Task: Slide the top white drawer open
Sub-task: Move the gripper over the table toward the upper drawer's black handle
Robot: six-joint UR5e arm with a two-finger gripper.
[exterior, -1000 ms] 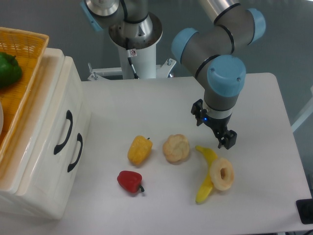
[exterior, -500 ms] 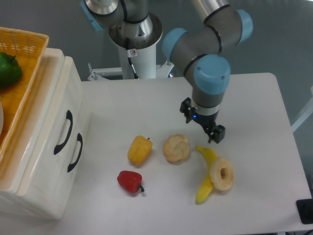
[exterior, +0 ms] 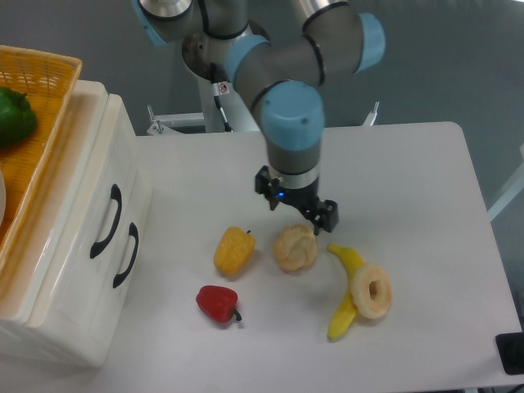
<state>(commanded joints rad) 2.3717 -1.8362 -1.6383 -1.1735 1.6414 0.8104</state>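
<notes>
Your gripper (exterior: 300,210) hangs mid-table above the pastry (exterior: 295,247); its fingers are spread. The top white drawer (exterior: 94,192) sits shut at 9 o'clock, handle (exterior: 107,221) facing you for hooking

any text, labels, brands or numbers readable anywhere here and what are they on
No text can be read in this view.
Small red-and-white sticker on the robot's white base column: too small and blurred to read.
The cream-white cabinet, the top white drawer and its black handle, the wicker basket and the gripper show no markings.
</notes>
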